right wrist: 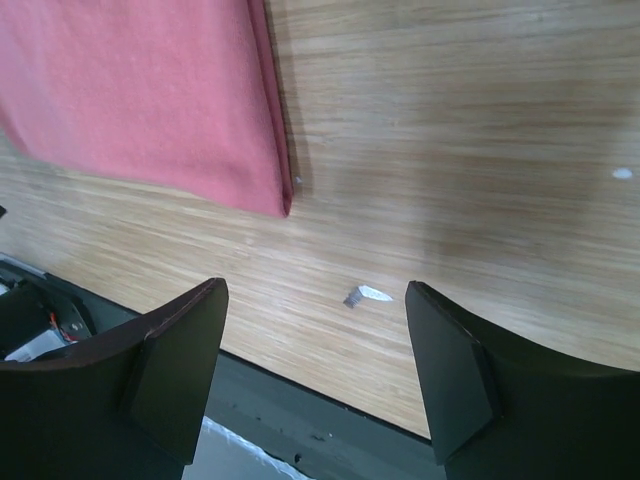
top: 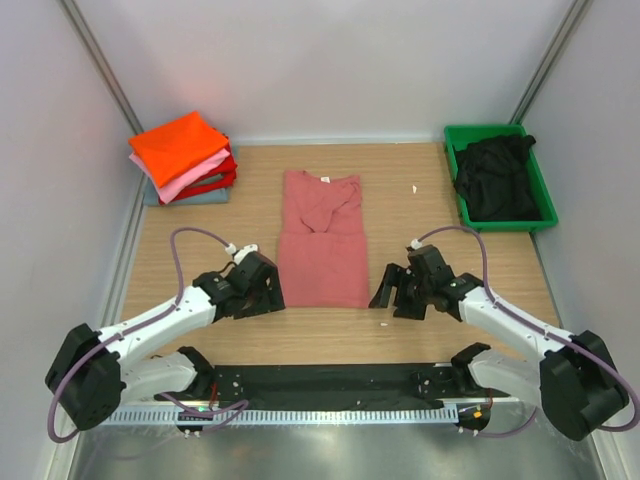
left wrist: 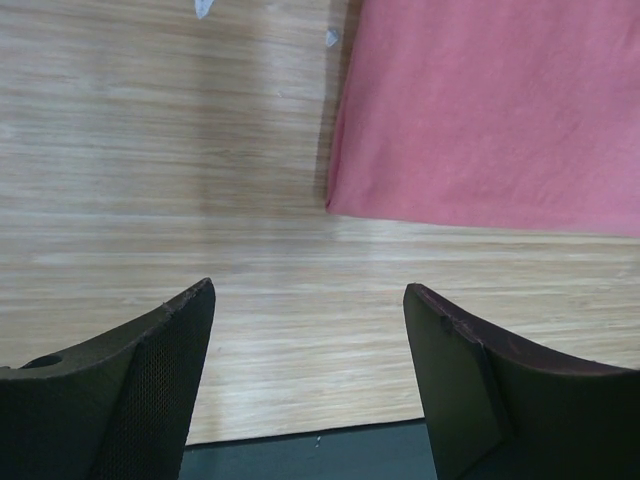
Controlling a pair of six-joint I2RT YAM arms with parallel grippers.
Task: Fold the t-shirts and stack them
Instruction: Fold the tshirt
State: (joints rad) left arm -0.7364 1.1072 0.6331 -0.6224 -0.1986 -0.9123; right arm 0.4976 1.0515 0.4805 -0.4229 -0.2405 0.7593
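Observation:
A salmon-red t-shirt (top: 322, 240) lies flat in the middle of the table, folded into a narrow strip with its sleeves tucked in. My left gripper (top: 270, 293) stands open just left of its near corner, apart from the cloth. In the left wrist view the shirt's corner (left wrist: 490, 110) lies ahead and to the right of the empty gripper (left wrist: 308, 288). My right gripper (top: 384, 290) is open just right of the other near corner. The right wrist view has that corner (right wrist: 140, 90) up left of the empty gripper (right wrist: 315, 287). Folded t-shirts (top: 182, 158) are stacked at the back left, orange on top.
A green bin (top: 545, 200) at the back right holds a crumpled black t-shirt (top: 495, 175). A small paper scrap (right wrist: 365, 295) lies on the wood by the right gripper. A black mat (top: 330, 380) runs along the near edge.

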